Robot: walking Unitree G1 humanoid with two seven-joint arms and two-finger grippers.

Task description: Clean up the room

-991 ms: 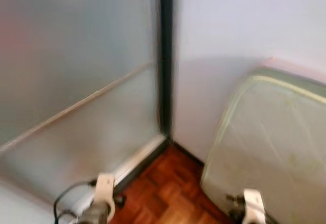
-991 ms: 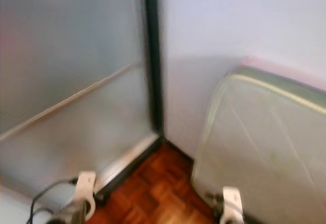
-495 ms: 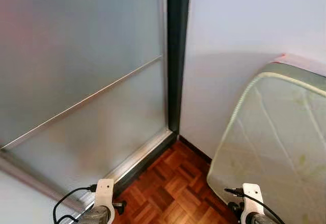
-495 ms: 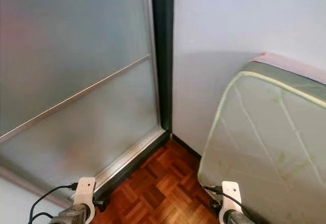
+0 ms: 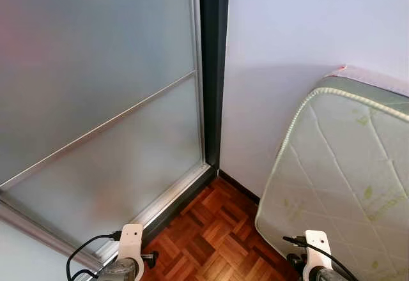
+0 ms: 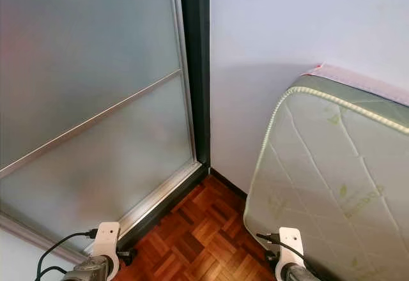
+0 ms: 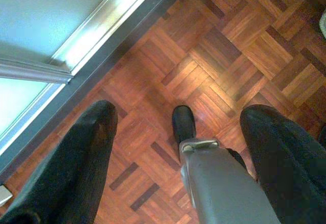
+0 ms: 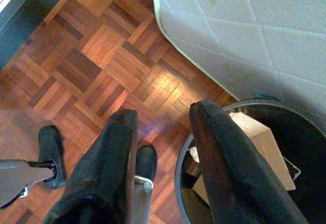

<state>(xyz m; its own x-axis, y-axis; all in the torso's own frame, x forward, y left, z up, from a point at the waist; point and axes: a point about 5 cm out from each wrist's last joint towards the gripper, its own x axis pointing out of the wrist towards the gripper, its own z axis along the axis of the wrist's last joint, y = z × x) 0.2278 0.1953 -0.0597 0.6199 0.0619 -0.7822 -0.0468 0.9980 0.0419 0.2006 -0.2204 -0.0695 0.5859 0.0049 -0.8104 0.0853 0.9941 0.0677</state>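
Note:
My left gripper [image 7: 181, 114] hangs low over the parquet floor [image 7: 214, 56], open, with nothing between its black fingers [image 7: 89, 152]. My right gripper [image 8: 164, 113] also hangs over the floor, open and holding nothing. Just beside the right gripper stands a round black bin [image 8: 300, 142] with a cardboard box [image 8: 260, 142] inside. A pale quilted mattress [image 5: 345, 179] leans against the white wall on the right. Both wrists [image 5: 131, 246] show at the bottom of the eye views.
A frosted glass sliding door [image 5: 96, 102] with a dark frame [image 5: 214, 70] closes the left side; its metal track [image 7: 102, 30] runs along the floor. My own legs and black feet [image 7: 183, 122] stand on the parquet below the grippers. The corner is narrow.
The head camera has swung a little and the picture has sharpened. Both arms hang as before, and the mattress and door stand in the same places.

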